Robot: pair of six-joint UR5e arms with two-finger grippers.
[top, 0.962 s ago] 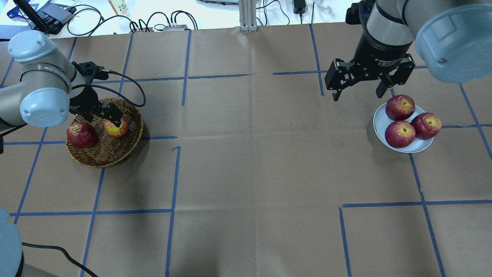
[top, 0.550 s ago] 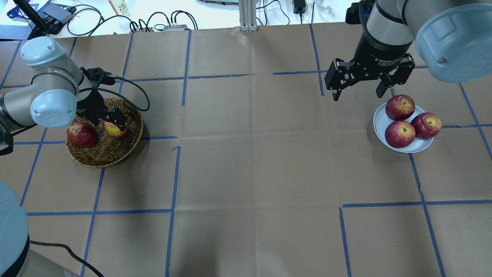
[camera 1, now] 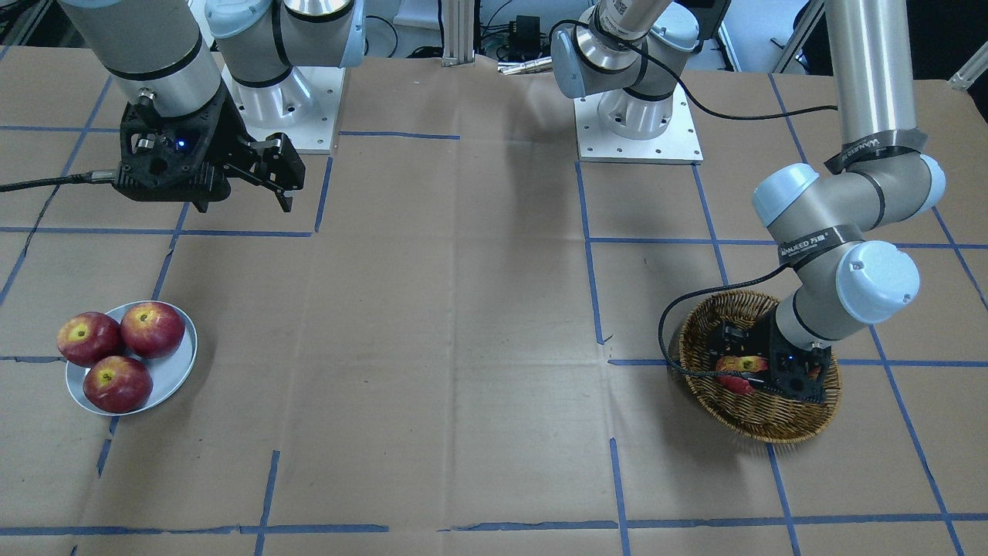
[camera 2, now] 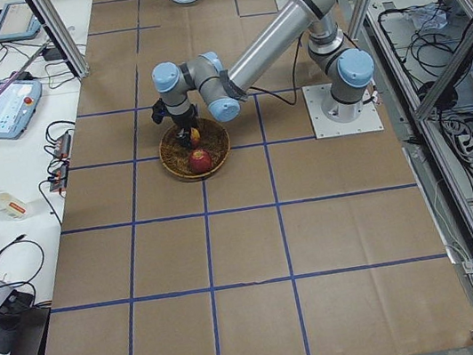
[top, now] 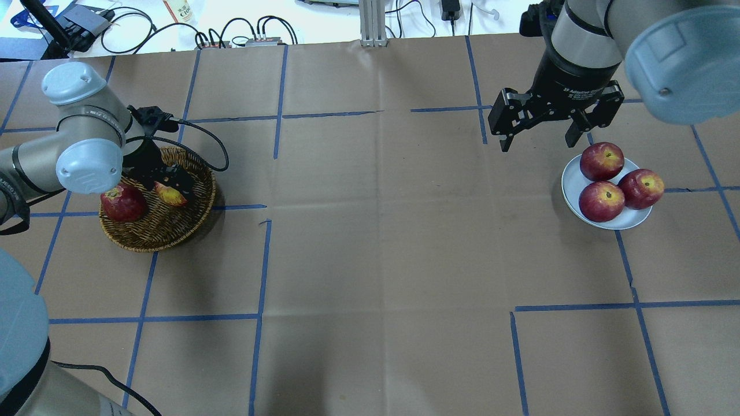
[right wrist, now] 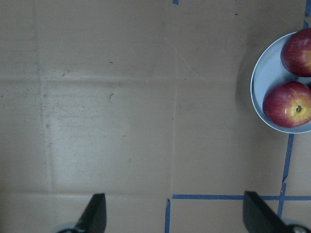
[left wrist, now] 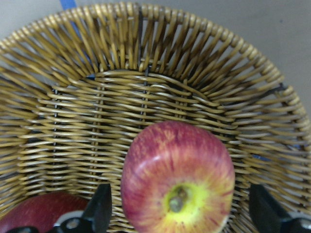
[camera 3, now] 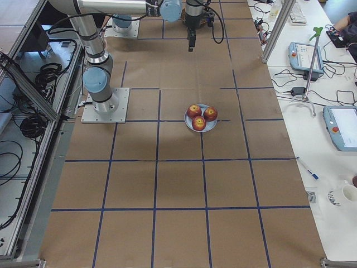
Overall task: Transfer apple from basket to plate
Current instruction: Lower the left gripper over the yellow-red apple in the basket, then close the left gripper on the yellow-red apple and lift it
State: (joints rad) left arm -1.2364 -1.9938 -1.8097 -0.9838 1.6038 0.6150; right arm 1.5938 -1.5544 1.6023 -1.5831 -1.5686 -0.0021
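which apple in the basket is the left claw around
The paler, yellow-streaked apple, between the fingers of the left claw; the darker red apple lies beside it, outside them.

We see a table covered in brown paper (top: 376,231), divided into squares by blue tape lines (top: 260,260). Three dark red round apples sit close-packed at the right side of the overhead view: the far apple (top: 602,161), the near apple (top: 601,201) and the right-hand apple (top: 640,188). A fourth dark red apple (top: 122,203) lies at the left side. Black cables (top: 243,29) and a silver aluminium post (top: 373,23) stand at the far edge. On the white side bench (camera 3: 312,139) we note two grey tablet-style pendants (camera 3: 304,56) (camera 3: 341,127) and a white mug (camera 3: 350,194).
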